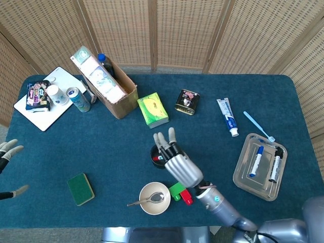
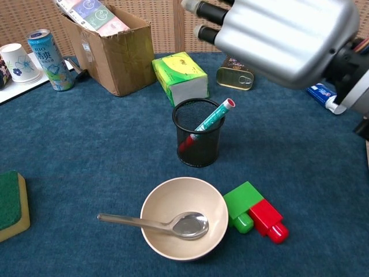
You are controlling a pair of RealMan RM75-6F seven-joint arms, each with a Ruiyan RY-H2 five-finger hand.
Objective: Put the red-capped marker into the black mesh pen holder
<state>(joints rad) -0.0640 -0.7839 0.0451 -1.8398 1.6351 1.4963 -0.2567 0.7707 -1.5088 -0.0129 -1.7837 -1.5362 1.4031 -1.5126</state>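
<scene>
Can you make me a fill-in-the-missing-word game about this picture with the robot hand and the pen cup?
1. The red-capped marker leans inside the black mesh ____.
2. The spoon lies in the ____.
3. Beside the bowl sit a red block and a ____ block.
4. The right hand holds ____.

Missing words: pen holder; bowl; green; nothing

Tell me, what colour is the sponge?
Green sponge with a yellow underside, clearest in the head view.

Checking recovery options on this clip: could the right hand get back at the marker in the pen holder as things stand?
Probably yes. The right hand hangs open just above the black mesh pen holder, and the red-capped marker leans with its upper end sticking out over the rim, nothing covering it.
</scene>
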